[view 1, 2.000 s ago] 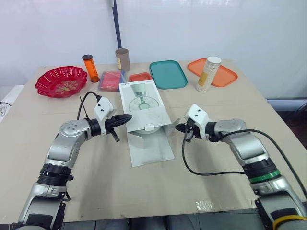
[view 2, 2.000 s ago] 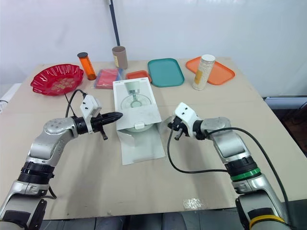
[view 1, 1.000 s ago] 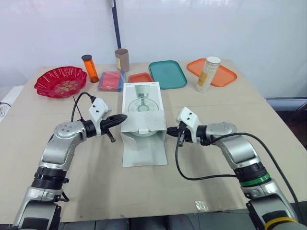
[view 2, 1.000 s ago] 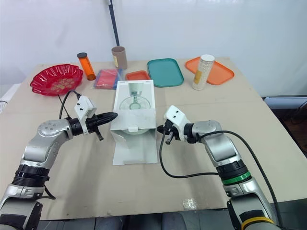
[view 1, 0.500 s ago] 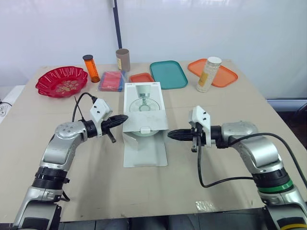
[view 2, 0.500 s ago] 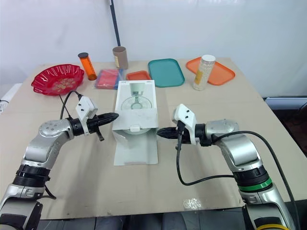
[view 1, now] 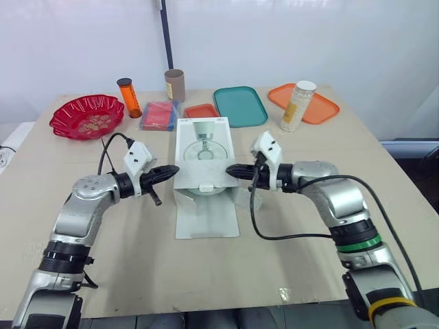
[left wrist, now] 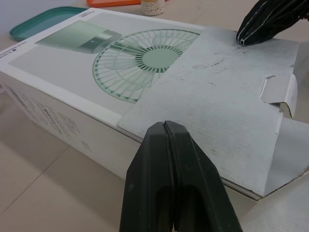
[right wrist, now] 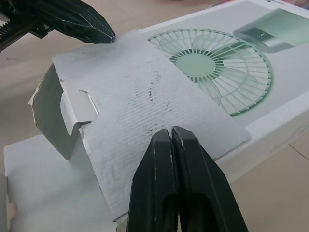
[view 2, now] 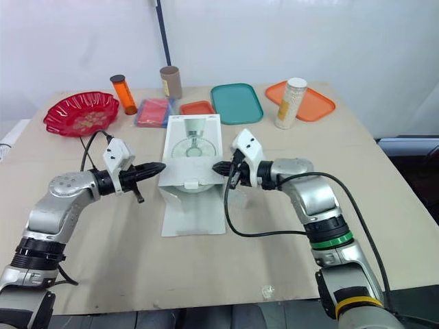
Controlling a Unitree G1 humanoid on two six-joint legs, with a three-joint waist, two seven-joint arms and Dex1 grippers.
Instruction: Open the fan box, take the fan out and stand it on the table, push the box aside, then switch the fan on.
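The white fan box [view 1: 201, 147], printed with a green fan, lies at the table's centre with its near end open. A grey cardboard flap [left wrist: 217, 92] covers the near part of its top, and a long white flap [view 1: 206, 214] lies flat on the table in front. My left gripper [view 1: 175, 168] is shut, its tip at the flap's left edge. My right gripper [view 1: 228, 168] is shut too, its tip at the flap's right edge. In the left wrist view the right gripper [left wrist: 265, 21] rests at the flap's corner. Contact is unclear on both sides.
Along the back stand a red bowl [view 1: 87, 116], an orange bottle [view 1: 128, 97], a brown tube [view 1: 174, 85], a pink packet [view 1: 159, 115], a small orange tray [view 1: 201, 110], a teal tray [view 1: 240, 105] and an orange tray [view 1: 322, 110] with a white canister [view 1: 298, 106].
The box, skewed at first, was turned straight. My right gripper swung round to point left and has come in to the flap's right edge. The left gripper stayed at the left edge.
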